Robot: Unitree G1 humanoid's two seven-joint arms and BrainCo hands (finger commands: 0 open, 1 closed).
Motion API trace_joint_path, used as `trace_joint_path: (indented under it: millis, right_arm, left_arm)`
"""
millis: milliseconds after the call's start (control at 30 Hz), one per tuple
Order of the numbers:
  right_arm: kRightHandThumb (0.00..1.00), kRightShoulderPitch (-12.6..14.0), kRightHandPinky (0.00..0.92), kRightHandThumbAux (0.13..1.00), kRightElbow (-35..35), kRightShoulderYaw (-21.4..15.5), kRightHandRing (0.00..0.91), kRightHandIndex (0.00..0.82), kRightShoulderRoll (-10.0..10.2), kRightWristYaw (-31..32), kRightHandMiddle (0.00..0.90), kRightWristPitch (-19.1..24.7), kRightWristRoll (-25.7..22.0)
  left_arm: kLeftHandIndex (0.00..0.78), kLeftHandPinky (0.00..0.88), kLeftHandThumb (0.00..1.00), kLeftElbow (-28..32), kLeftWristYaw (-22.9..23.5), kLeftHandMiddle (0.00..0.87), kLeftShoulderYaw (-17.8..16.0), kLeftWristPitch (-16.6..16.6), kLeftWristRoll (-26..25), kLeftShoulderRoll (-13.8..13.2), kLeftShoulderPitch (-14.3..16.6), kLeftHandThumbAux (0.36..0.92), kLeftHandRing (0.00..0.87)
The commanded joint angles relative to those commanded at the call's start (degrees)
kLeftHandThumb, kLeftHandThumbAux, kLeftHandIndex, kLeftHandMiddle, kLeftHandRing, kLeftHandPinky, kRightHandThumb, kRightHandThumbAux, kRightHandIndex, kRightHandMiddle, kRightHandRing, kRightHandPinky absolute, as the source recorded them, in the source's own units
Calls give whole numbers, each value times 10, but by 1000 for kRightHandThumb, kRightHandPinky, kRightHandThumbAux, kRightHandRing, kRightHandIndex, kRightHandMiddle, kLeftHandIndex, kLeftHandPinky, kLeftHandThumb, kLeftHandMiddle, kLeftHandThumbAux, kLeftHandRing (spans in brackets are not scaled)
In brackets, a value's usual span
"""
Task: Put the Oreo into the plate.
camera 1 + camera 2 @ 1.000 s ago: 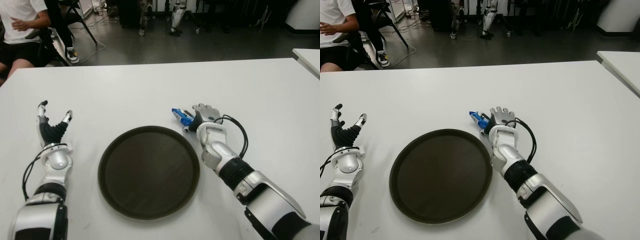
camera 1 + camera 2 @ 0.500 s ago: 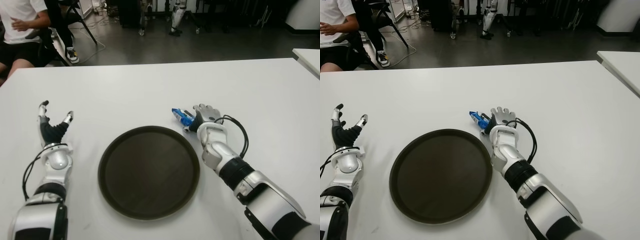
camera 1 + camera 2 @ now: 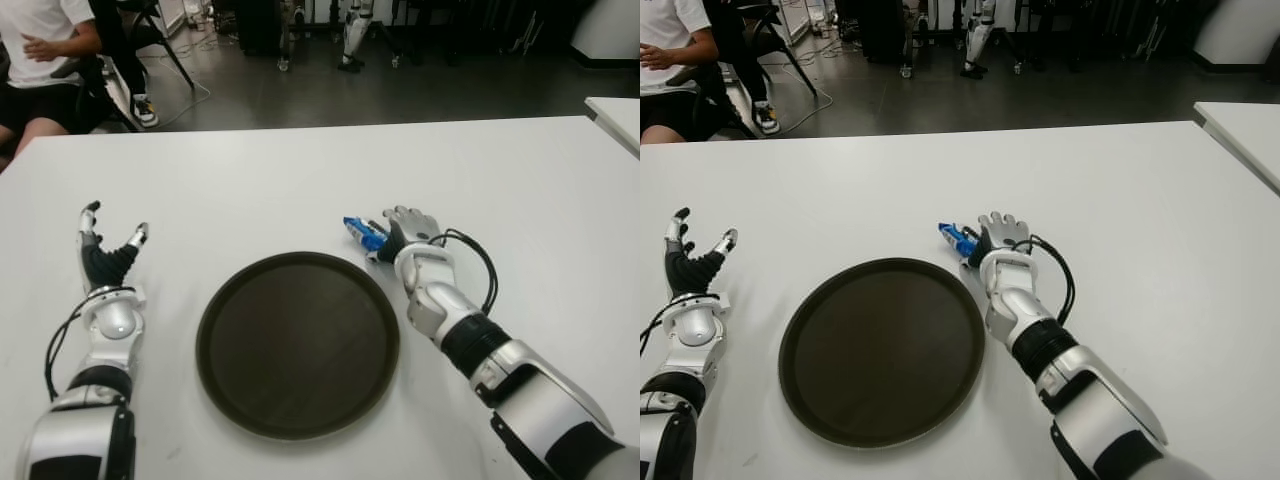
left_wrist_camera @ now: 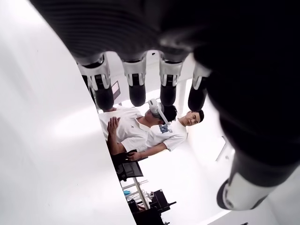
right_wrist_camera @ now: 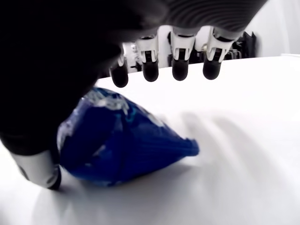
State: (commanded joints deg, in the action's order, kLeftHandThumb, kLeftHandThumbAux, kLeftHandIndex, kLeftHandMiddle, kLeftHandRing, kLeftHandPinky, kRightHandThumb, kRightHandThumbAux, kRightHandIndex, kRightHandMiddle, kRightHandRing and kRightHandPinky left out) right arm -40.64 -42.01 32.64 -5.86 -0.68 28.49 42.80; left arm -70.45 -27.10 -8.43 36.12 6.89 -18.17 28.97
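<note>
The Oreo is a small blue packet lying on the white table, just beyond the far right rim of the round dark plate. My right hand is on the packet's right side, palm down and open. In the right wrist view the packet lies on the table under the palm, with the thumb beside one end and the fingers stretched out above it, not closed round it. My left hand shows left of the plate, idle, with its fingers spread and holding nothing.
A seated person is beyond the table's far left corner. Another white table starts at the far right. Robot legs and stands line the dark floor behind.
Almost nothing differs: both hands stay where they were and the packet lies in the same spot.
</note>
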Motion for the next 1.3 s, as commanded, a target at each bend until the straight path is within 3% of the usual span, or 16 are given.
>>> trace_joint_path:
  millis: [167, 333, 633, 1100, 1300]
  right_arm:
    - [140, -34, 0, 606, -37, -13, 0, 29, -7, 42, 0, -44, -24]
    - [28, -68, 56, 624, -74, -5, 3, 29, -16, 107, 0, -86, -35]
    - [0, -119, 60, 564, -145, 12, 46, 60, -24, 195, 52, -149, -34]
    - [0, -130, 79, 576, -164, 2, 84, 88, -29, 208, 105, -177, -37]
    - [0, -126, 146, 597, -173, -17, 133, 150, -28, 189, 157, -184, -53]
  left_arm:
    - [1, 0, 0, -2, -1, 4, -1, -2, -1, 0, 0, 705, 0]
    - [5, 0, 0, -3, -11, 2, 0, -2, 3, 0, -1, 694, 0]
    - [12, 0, 0, 0, -25, 2, 7, -1, 12, -2, -3, 664, 0]
    - [15, 0, 0, -3, -39, 10, 7, -5, 13, 2, -1, 666, 0]
    - [11, 0, 0, -7, -34, 4, 5, -9, 10, 1, 1, 652, 0]
